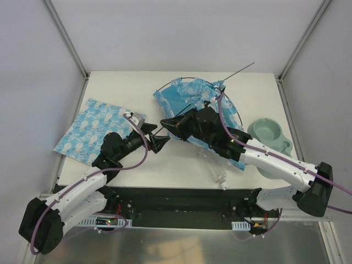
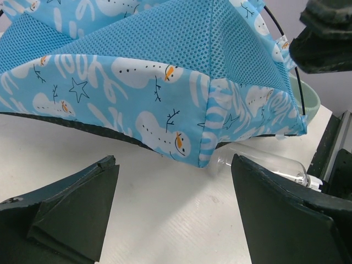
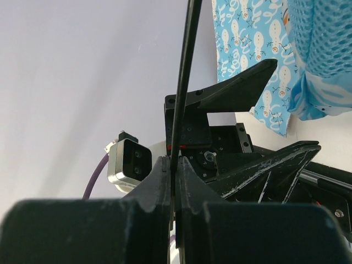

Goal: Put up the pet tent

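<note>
The pet tent [image 1: 184, 96] lies partly collapsed at the table's back centre: blue snowman-print fabric with mesh panels and thin black poles, one end sticking out at the back right [image 1: 242, 69]. My right gripper [image 1: 166, 123] is at the tent's front left edge, shut on a thin black pole [image 3: 184, 82]; its jaws [image 3: 175, 165] pinch it. My left gripper [image 1: 159, 143] is open and empty just in front of it. In the left wrist view its fingers [image 2: 71, 203] straddle bare table below the tent's hanging corner [image 2: 203, 157].
A flat light-blue printed mat [image 1: 102, 129] lies at the left. A pale green bowl [image 1: 269, 135] stands at the right. A clear plastic bottle [image 1: 220, 176] lies near the front edge, under the right arm; it also shows in the left wrist view [image 2: 275, 168].
</note>
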